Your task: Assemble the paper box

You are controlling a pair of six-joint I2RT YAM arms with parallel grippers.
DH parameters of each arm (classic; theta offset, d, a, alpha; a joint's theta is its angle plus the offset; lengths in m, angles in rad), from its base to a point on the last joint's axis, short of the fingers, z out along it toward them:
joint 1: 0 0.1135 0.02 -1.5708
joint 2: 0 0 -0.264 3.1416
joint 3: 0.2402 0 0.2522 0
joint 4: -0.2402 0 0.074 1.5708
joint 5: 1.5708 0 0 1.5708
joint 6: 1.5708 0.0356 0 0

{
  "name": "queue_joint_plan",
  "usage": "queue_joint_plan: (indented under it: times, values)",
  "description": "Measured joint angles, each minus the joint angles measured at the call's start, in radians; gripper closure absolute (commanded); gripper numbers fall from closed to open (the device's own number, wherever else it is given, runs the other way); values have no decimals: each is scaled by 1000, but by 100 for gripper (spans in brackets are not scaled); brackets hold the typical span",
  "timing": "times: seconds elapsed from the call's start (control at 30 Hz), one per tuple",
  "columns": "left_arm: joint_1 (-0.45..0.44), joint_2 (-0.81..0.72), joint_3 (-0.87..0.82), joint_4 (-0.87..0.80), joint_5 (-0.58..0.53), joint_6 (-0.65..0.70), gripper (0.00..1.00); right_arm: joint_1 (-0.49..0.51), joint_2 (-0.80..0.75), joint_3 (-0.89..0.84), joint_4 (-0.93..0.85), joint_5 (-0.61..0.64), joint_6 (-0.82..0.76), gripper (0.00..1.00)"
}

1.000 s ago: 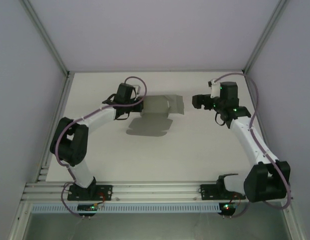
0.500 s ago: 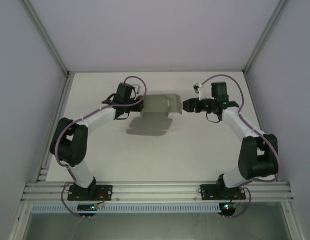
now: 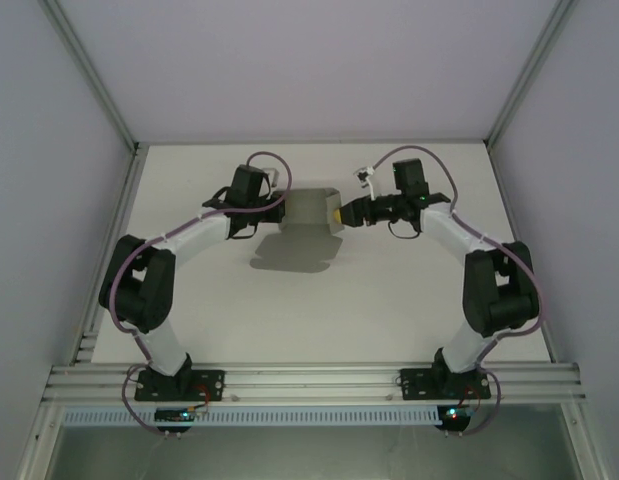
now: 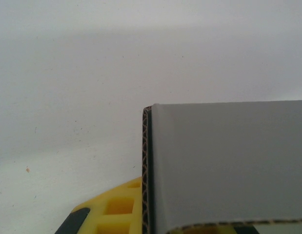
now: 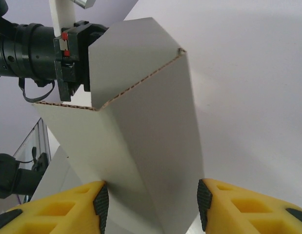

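- Since a second ago the right gripper (image 3: 339,215) has swung in from well off the paper box (image 3: 311,210) right up to its right end. The flap that stuck out there now stands folded inward.
- At the box's left edge, the left gripper (image 3: 277,208) is clenched on the cardboard. Its wrist view has the corrugated edge running down past one yellow finger (image 4: 114,212). A shadow on the table (image 3: 409,290) just nearside of the box suggests the box is held up off the surface.
- The box itself is grey and only part-formed — two panels meet at a crease, not yet a closed shape.
- At the box's right end, the right gripper's jaws stand apart with one pad (image 5: 100,200) on each side of the folded panel. Whether they pinch it or merely bracket it I cannot tell.
- My reading is that the step in hand is folding up the right-end wall while the other end is held steady.
- The next move seems to call for pressing that panel square along its crease and seating any tab. The left grip should stay firm — thin board like this could buckle or twist.
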Motion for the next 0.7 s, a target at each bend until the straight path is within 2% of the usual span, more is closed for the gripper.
queue_joint_plan:
  times: [0.13, 0.23, 0.4, 0.7]
  values:
    - [1, 0, 0, -5, -18, 0, 100, 28, 33, 32, -1, 5, 2, 48]
    - [7, 0, 0, -7, -31, 0, 100, 47, 50, 48, 8, 60, 19, 49]
    - [3, 1, 0, -21, -63, 0, 100, 105, 62, 55, 26, 264, 84, 50]
    - [-21, 76, 21, -46, -131, 0, 100, 201, 161, 84, 56, 612, 182, 63]
